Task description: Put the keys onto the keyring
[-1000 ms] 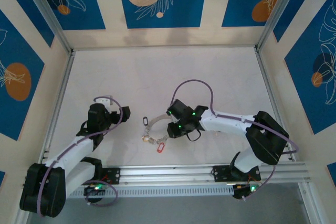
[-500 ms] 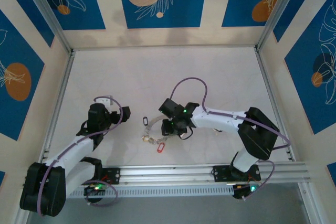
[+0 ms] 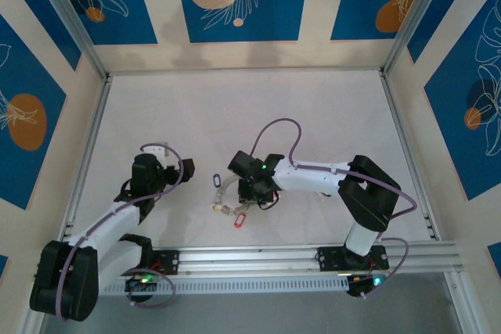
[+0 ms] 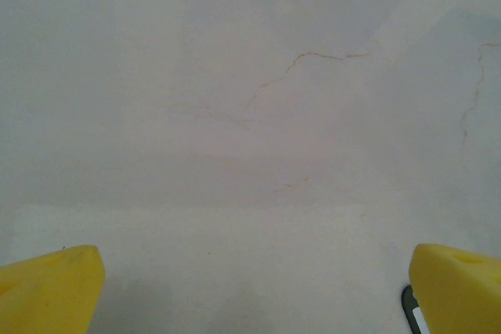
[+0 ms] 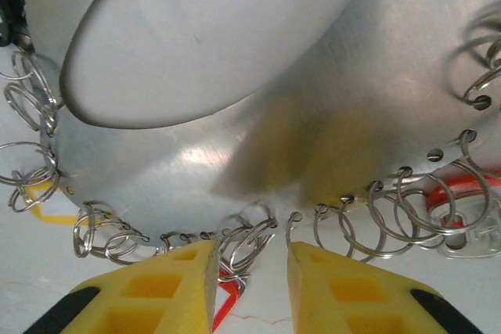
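I watch the right gripper (image 5: 250,257), narrowly parted, at the keyring's (image 5: 329,107) fringed rim near the table's (image 3: 235,107) near edge, its grip impossible to tell, while the left gripper (image 4: 250,287) gapes wide.

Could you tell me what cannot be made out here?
Top view: keyring partly under the right arm; keys too small to count.
Right wrist view: whether the right gripper pinches a split ring, too close.
Left wrist view: left gripper fingers cut by bottom edge.
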### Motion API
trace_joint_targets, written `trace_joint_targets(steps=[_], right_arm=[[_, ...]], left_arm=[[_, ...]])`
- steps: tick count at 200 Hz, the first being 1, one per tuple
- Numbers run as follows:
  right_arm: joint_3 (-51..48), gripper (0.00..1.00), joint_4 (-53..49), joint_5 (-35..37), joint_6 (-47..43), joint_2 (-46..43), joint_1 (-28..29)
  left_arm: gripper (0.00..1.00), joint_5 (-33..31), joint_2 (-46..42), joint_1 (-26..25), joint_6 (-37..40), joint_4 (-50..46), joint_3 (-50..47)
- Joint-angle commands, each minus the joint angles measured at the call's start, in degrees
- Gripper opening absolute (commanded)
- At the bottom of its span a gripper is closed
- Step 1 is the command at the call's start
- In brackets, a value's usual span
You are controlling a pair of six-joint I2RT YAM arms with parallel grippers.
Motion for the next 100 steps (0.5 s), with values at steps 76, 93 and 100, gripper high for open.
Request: trace_joint_targets(steps=[76,93,100], right_arm=[[2.21,0.26,-2.80,3.73,2.57,3.30,1.76],[1.73,0.24,-3.33,4.17,2.40,3.21,1.89],[1.53,0.24,-3.44,4.32,2.48,3.13,1.93]], left_arm=[[1.00,0.51,0.05,0.62,0.34,0.78,1.46],[1.00,0.60,0.20,0.56,0.42,0.91,1.53],[1.00,0.60,0.33,0.57,0.43,0.76,1.63]])
